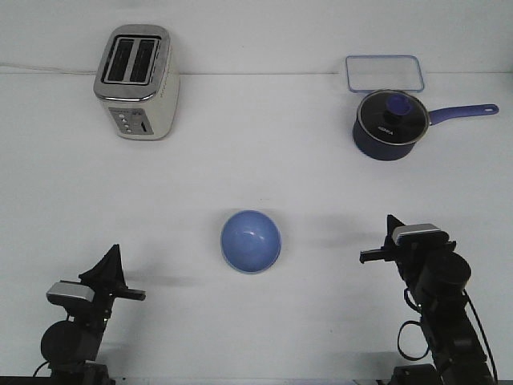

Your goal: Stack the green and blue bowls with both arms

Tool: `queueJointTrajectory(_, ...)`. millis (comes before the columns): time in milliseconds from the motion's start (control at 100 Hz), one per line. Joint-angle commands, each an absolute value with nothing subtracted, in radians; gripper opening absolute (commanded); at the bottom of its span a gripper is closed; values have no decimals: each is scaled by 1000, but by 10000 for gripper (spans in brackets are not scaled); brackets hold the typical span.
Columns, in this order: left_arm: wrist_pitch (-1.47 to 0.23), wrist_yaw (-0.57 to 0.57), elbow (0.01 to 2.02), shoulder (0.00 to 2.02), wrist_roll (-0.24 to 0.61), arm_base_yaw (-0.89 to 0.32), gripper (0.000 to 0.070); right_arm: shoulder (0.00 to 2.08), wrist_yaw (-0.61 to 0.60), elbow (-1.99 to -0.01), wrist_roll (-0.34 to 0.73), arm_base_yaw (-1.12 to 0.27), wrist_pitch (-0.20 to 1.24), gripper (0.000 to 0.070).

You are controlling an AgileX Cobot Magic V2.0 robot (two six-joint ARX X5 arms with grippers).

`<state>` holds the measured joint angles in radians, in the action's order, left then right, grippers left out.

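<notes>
- toaster far left at the back, two slots, silver and cream, thin cord trailing off to the left edge
- left gripper low at the near left, pointing up and inward; fingers read as one dark wedge, cannot tell if wide or narrow, nothing seen in it
- blue bowl in the middle of the table, upright, opening facing up; a rim line shows along its lower edge, can't tell if another bowl sits under it; no green one visible
- bowl is between both grippers, well apart from each, nothing in the way on either side
- right gripper near right, aimed left toward the bowl; finger gap not readable, holds nothing visible
- clear lidded container back right, flat, blue-rimmed
- dark navy saucepan just in front of it, touching or almost, glass lid on, long handle pointing right
- table plain white, matte, soft shadows; white wall behind
</notes>
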<state>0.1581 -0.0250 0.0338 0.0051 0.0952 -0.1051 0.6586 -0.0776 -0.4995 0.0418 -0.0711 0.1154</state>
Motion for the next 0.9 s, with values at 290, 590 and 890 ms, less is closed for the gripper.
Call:
queueJointTrajectory(290, 174, -28, 14, 3, 84, -104, 10, 492, -77, -385, 49, -72, 92, 0)
queueJointTrajectory(590, 174, -28, 14, 3, 84, -104, 10, 220, -74, -220, 50, -49, 91, 0)
queueJointTrajectory(890, 174, -28, 14, 3, 84, -104, 10, 2, -74, -148, 50, -9, 85, 0)
